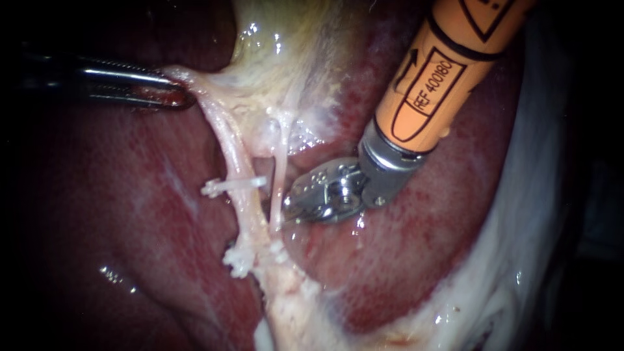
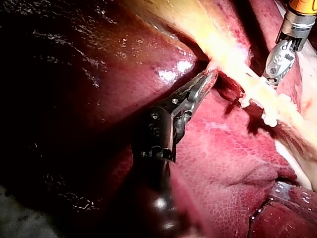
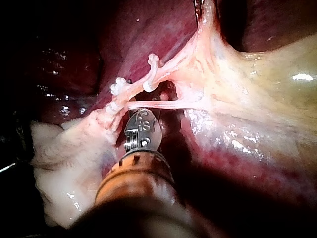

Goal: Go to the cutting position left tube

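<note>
My right instrument (image 1: pixel 294 208), jaws together and empty, lies across the thin right tube (image 1: pixel 279 175) from the left tube (image 1: pixel 233 153), so reaching over could tear the thin one.

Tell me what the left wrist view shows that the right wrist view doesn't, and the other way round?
Only the left wrist view plainly shows the left instrument, its jaws shut on the edge of the gallbladder. Only the right wrist view shows a thin tube stretched just ahead of the right instrument. Both show the right instrument, the white clips and the liver.
</note>
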Robot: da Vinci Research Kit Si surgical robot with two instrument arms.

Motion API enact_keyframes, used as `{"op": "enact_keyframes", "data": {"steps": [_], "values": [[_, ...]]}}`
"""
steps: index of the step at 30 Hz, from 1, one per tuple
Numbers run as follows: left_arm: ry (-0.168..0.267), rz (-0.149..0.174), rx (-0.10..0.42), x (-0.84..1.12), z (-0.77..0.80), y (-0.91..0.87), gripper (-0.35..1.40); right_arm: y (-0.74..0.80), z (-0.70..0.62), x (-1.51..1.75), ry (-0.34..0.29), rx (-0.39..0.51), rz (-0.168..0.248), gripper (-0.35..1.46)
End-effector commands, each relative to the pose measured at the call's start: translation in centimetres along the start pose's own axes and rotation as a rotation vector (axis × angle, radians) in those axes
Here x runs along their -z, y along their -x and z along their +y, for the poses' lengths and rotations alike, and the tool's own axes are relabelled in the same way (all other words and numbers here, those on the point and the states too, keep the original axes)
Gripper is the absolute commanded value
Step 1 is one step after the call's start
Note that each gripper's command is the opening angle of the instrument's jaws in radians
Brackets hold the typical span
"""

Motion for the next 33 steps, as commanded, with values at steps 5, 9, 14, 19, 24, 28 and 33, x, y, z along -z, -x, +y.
{"op": "enact_keyframes", "data": {"steps": [5,9,14,19,24,28,33], "values": [[0.0,0.0,0.0,0.0,0.0,0.0,-0.35,0.01,-0.01,0.02,-0.001,0.001,0.0,0.61],[0.0,0.0,0.0,0.01,0.0,0.0,-0.35,0.06,-0.02,0.09,-0.005,0.003,0.0,0.64],[0.001,0.0,0.0,0.02,0.0,0.01,-0.35,0.19,0.04,0.38,-0.019,0.005,0.002,0.67],[0.001,0.0,0.0,0.02,0.0,0.01,-0.35,0.38,0.15,0.66,-0.032,0.008,0.003,0.76],[0.001,0.0,0.0,0.02,0.0,0.01,-0.35,0.53,0.2,0.79,-0.04,0.014,0.002,0.93],[0.001,0.0,0.0,0.02,0.0,0.01,-0.35,0.58,0.19,0.88,-0.044,0.018,0.002,1.01],[0.001,0.0,-0.001,0.02,0.0,0.01,-0.35,0.59,0.18,1.0,-0.071,0.0,0.002,1.04]]}}
